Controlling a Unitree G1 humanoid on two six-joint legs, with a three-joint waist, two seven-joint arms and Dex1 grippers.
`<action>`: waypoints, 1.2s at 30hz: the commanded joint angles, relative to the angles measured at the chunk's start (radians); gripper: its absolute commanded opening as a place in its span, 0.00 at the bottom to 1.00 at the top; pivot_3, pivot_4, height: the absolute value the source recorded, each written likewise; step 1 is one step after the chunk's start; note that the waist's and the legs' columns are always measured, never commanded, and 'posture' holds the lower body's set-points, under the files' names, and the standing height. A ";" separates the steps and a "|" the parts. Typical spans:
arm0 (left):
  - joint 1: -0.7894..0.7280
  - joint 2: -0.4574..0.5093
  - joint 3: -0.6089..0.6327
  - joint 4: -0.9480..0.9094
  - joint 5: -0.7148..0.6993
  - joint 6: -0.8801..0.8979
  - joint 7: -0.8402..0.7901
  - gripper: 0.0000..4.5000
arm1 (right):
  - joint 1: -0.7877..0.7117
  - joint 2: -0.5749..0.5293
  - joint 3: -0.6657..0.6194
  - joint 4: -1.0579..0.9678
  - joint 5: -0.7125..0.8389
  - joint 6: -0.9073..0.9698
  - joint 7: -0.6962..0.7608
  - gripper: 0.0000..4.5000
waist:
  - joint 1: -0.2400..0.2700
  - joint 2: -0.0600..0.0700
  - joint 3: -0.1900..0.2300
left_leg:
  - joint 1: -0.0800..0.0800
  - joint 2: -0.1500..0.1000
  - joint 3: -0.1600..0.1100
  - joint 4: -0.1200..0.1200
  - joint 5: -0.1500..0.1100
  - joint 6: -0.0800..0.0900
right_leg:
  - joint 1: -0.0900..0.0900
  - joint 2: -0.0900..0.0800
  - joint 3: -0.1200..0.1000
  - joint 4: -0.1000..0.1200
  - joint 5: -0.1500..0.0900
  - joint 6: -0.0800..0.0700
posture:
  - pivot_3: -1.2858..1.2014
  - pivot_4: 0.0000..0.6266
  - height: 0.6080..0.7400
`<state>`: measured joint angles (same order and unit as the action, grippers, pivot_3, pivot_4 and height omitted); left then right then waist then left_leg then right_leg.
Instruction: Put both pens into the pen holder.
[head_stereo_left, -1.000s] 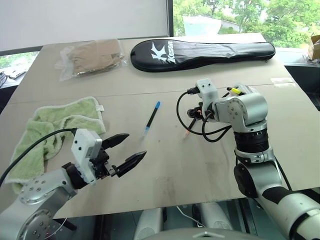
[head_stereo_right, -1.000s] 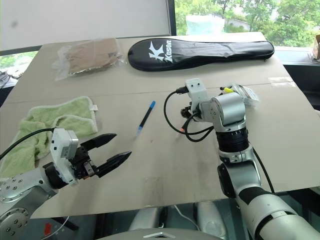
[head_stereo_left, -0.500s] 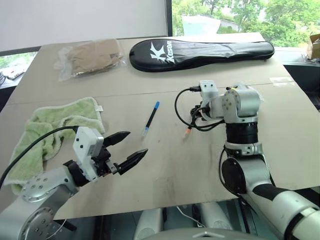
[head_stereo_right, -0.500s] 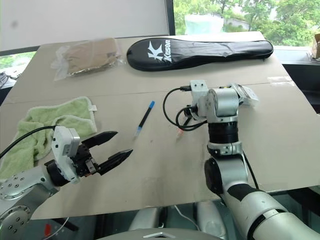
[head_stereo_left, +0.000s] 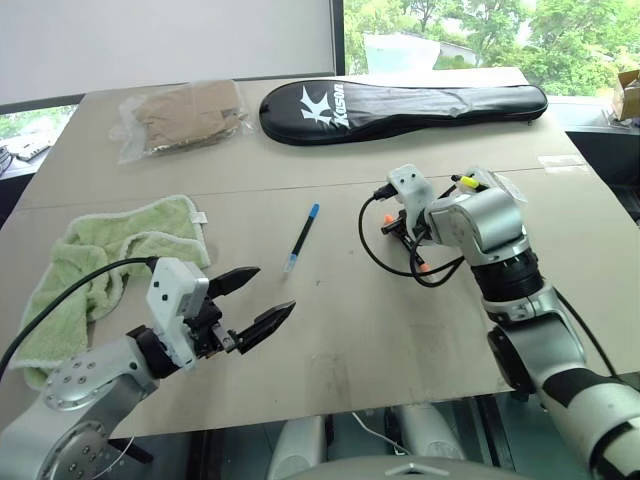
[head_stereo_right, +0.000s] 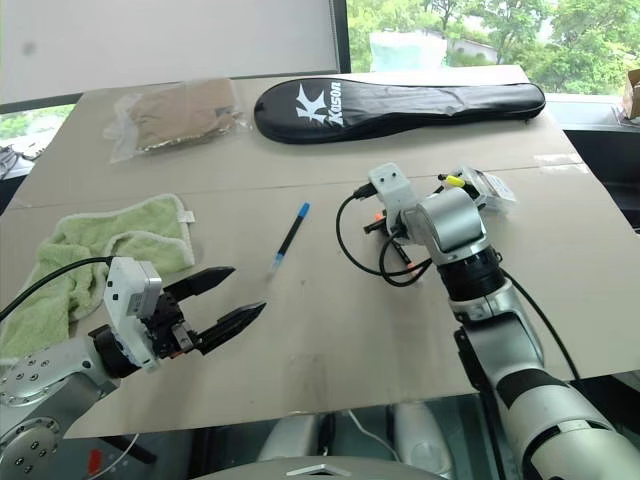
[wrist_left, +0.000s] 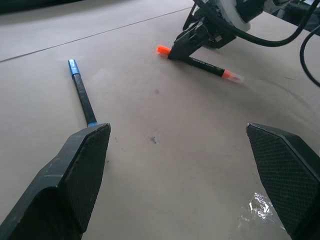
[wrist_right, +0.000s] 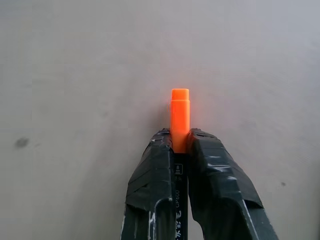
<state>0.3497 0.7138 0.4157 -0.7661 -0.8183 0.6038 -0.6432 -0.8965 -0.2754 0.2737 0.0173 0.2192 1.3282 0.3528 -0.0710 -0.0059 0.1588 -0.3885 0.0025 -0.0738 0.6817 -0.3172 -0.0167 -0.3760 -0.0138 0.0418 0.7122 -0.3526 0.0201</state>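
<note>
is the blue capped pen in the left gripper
No, the blue-capped pen lies on the table, apart from the open left gripper.

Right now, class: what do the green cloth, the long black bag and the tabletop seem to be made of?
The crumpled pale green cloth looks like terry towelling: fuzzy, looped pile, stitched hem. The long black racket-shaped bag looks like a synthetic fabric with a slight sheen and a white printed logo. The beige tabletop looks matt, perhaps cardboard or board; seams show.

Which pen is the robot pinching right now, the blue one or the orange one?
The orange-capped pen. The right gripper is shut on its barrel, just below the cap. The blue-capped pen lies alone on the table, and the open left gripper isn't touching it.
</note>
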 joint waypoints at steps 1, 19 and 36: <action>0.005 -0.005 0.012 -0.036 -0.005 -0.014 0.010 1.00 | 0.037 -0.032 -0.079 -0.178 0.104 -0.177 0.154 0.00 | 0.002 0.000 0.000 | -0.001 0.000 0.000 0.000 0.000 0.000 | -0.001 0.000 0.000 0.000 0.000 0.000 | 0.52 0.24 1.00; -0.168 -0.013 -0.034 0.015 -0.153 -0.044 -0.099 1.00 | 0.207 -0.173 -0.477 -0.141 0.293 -0.792 0.456 0.00 | 0.021 0.001 0.001 | -0.005 0.001 0.000 0.002 0.000 0.000 | -0.002 0.000 -0.001 0.000 0.000 0.000 | 0.52 0.24 1.00; -0.170 0.013 -0.050 -0.013 -0.166 -0.051 -0.117 1.00 | 0.110 -0.328 -0.456 0.073 0.272 -0.963 0.629 0.00 | 0.030 0.002 0.002 | -0.006 0.001 0.000 0.004 0.000 0.000 | -0.001 0.000 -0.002 0.000 0.000 0.000 | 0.52 0.24 1.00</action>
<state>0.1794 0.7265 0.3530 -0.7382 -0.9574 0.5740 -0.7432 -0.7818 -0.5728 -0.1498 0.0980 0.4799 0.3855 0.9587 -0.0407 -0.0038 0.1607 -0.3940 0.0032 -0.0741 0.6859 -0.3172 -0.0165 -0.3774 -0.0140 0.0398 0.7117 -0.3525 0.0202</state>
